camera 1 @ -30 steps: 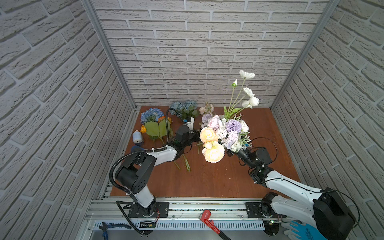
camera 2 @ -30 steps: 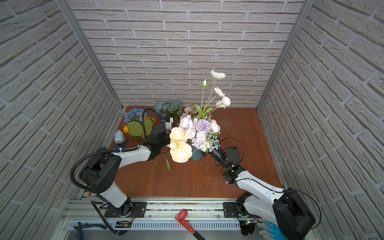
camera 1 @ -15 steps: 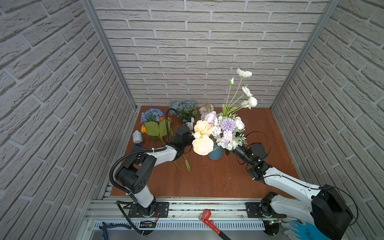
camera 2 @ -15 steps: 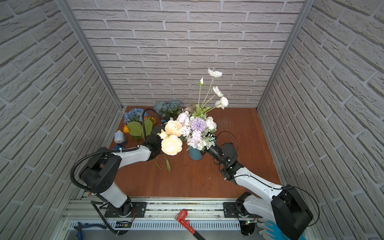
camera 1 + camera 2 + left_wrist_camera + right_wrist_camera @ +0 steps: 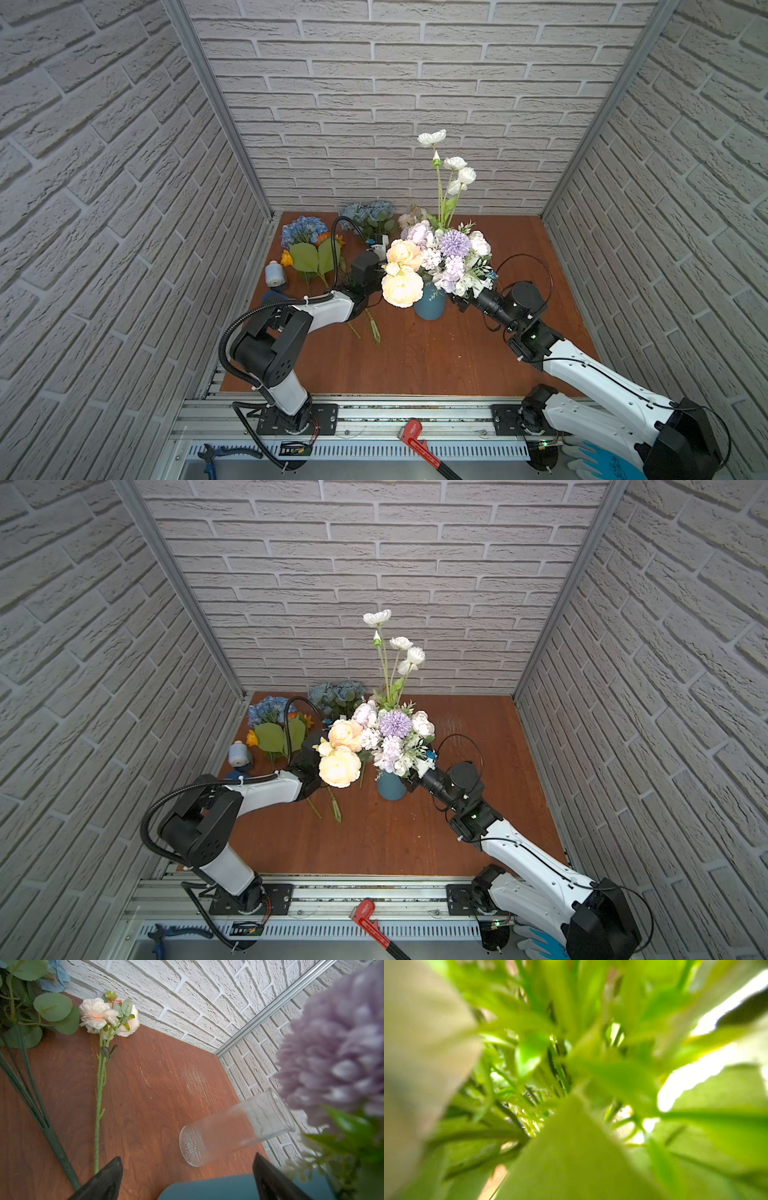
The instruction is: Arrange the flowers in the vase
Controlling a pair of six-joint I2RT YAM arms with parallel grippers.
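A blue vase stands mid-table holding flowers: cream-peach roses, lilac-white clusters and tall white buds. My right gripper is tucked under the blooms at the vase's right side; its wrist view shows only blurred green leaves, so its jaws are hidden. My left gripper stands open just left of the vase, whose blue rim shows between its fingers. More flowers lie at the back left: blue hydrangea, dusty-blue roses and a cream-peach stem.
A clear ribbed glass stands behind the vase near the right wall. A pale blue spool sits at the left edge. Loose green stems lie in front of the left arm. A red wrench rests on the front rail.
My right arm has carried the lilac and cream bunch to the left, and the blue vase now shows beneath it. The left arm has stayed put.
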